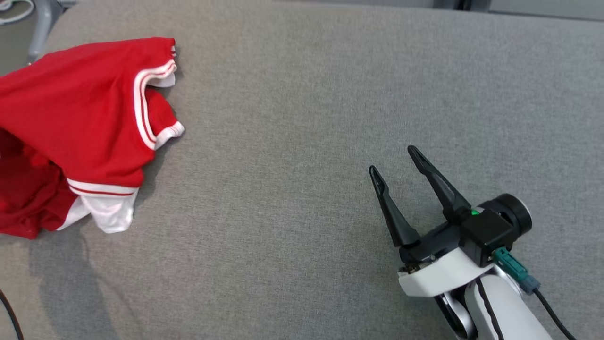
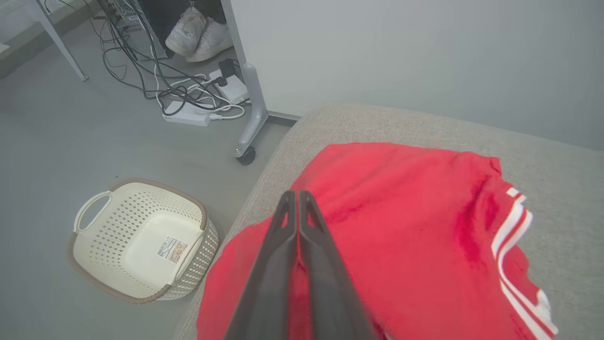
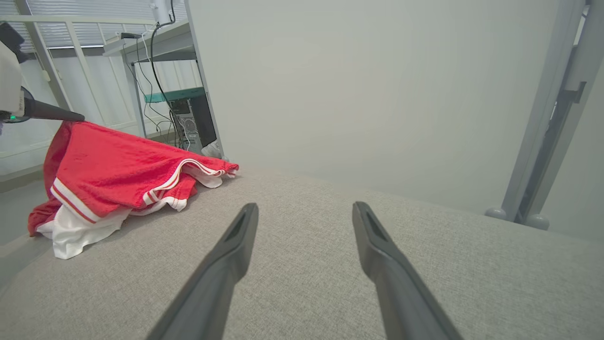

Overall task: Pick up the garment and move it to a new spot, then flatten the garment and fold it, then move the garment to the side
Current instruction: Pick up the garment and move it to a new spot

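Observation:
The garment (image 1: 80, 123) is red with white striped trim and lies bunched at the left edge of the grey cushioned surface (image 1: 330, 118). In the left wrist view my left gripper (image 2: 297, 194) has its fingers pressed together over the red garment (image 2: 401, 222). In the right wrist view the left gripper (image 3: 78, 116) holds the garment (image 3: 113, 174) up in a peak, with the rest draping down to the surface. My right gripper (image 1: 392, 160) hovers open over bare fabric at the lower right, well apart from the garment, and its fingers (image 3: 236, 245) hold nothing.
On the floor left of the surface stands a cream perforated basket (image 2: 141, 236). Beyond it are tangled cables and a power strip (image 2: 188, 113), a castered desk leg (image 2: 252, 118) and a person's white shoes (image 2: 198, 30). A grey metal frame (image 3: 542, 123) stands at the far right.

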`<state>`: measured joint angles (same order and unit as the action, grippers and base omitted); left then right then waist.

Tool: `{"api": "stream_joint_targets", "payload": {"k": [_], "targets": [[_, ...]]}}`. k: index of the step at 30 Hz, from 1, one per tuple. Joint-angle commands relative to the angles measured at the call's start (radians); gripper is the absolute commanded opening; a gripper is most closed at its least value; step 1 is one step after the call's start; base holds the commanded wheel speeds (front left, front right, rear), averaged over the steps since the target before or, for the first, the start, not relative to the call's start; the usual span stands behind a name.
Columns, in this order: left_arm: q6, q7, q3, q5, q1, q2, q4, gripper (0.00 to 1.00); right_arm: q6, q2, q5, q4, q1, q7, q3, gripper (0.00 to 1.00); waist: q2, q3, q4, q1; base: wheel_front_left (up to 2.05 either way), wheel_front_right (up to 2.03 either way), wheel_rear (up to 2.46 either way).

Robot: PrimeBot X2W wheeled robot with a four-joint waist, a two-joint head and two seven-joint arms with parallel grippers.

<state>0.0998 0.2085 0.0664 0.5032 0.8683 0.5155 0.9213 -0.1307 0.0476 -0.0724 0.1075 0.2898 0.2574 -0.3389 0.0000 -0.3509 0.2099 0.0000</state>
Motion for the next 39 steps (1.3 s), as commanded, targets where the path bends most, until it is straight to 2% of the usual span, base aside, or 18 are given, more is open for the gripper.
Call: {"api": "stream_joint_targets", "payload": {"k": [1,15,24,32,39], "targets": [[0.002,-0.018,-0.007,0.01,0.009,-0.003,-0.006,0.0,0.0,0.006,-0.01,0.003,-0.016,0.008,-0.002,1.0,0.0,0.032,0.007,0.0,0.0,0.0,0.0],[0.018,-0.245,-0.058,0.078,-0.029,-0.04,-0.21,0.0,0.0,0.006,-0.055,0.003,-0.052,0.01,-0.004,1.0,0.0,0.14,0.019,0.0,0.0,0.0,0.0],[0.018,-0.337,-0.071,0.104,-0.012,-0.082,-0.367,0.0,0.0,0.006,-0.077,-0.008,-0.063,0.01,0.006,1.0,0.0,0.184,0.001,0.0,0.0,0.0,0.0],[-0.012,-0.365,-0.06,0.136,-0.014,-0.165,-0.572,0.0,0.0,0.006,-0.094,-0.019,-0.075,0.01,0.037,1.0,0.0,0.235,-0.042,0.0,0.0,0.0,0.0],[-0.031,-0.303,-0.008,0.161,-0.014,-0.236,-0.738,0.0,0.0,0.006,-0.091,-0.03,-0.084,0.01,0.084,1.0,0.0,0.255,-0.088,0.0,0.0,0.0,0.0]]}}
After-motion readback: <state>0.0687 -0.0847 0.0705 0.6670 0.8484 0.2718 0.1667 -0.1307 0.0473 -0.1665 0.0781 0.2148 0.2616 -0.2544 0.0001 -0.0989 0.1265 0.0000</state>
